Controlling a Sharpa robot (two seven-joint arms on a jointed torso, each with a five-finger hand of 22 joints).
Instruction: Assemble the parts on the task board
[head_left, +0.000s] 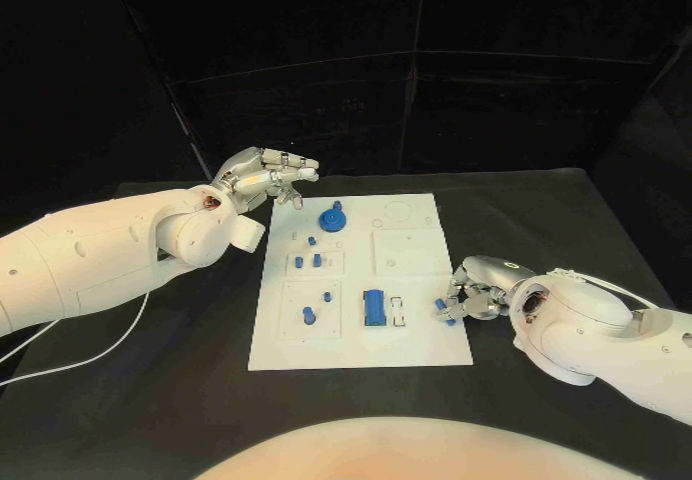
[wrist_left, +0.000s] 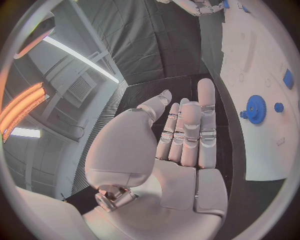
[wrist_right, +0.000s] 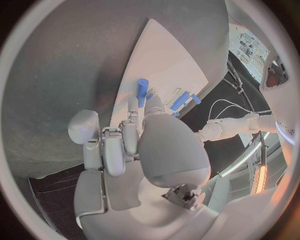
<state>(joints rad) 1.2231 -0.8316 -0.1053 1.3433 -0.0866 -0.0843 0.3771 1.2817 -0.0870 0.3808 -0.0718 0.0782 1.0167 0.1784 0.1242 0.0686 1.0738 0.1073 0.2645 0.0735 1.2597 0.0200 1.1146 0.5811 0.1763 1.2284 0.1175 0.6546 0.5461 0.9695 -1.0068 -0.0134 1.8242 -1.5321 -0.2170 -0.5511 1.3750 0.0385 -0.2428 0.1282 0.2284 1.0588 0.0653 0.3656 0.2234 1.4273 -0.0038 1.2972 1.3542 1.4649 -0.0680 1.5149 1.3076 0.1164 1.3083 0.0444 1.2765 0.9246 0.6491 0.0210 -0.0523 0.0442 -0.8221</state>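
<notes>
Black table (head_left: 548, 210) under everything, wide and dark. White task board (head_left: 418, 345) lies in the middle of it, long side running near to far.

My left arm (head_left: 87, 265) comes in from the left, big white shell, and my left hand (head_left: 270, 178) is up just off the board's far left corner. In the left wrist view the left hand (wrist_left: 181, 145) is released: fingers straight, side by side, nothing in the palm. It hovers over the table beside the board's edge, not touching any part.

My right arm (head_left: 606, 335) comes in from the right, near side. My right hand (head_left: 472, 295) sits at the board's right edge, toward the near end. It is grasping a small blue part (head_left: 444, 311) at the fingertips; the right wrist view shows the same blue part (wrist_right: 142, 92) standing up from between the fingertips, right hand (wrist_right: 134, 150) curled around it.

Parts on the board, big to small: blue gear (head_left: 332, 216) at the far left area, also seen in the left wrist view as a toothed disc (wrist_left: 255, 108); blue block (head_left: 374, 307), long, upright-looking, near centre; small blue peg (head_left: 307, 315) near left; two short blue pegs (head_left: 307, 262) side by side mid left; one tiny blue piece (head_left: 312, 241) just far of them.

Right half of the board, far end, has round outlines (head_left: 398, 211), too faint to tell more.
</notes>
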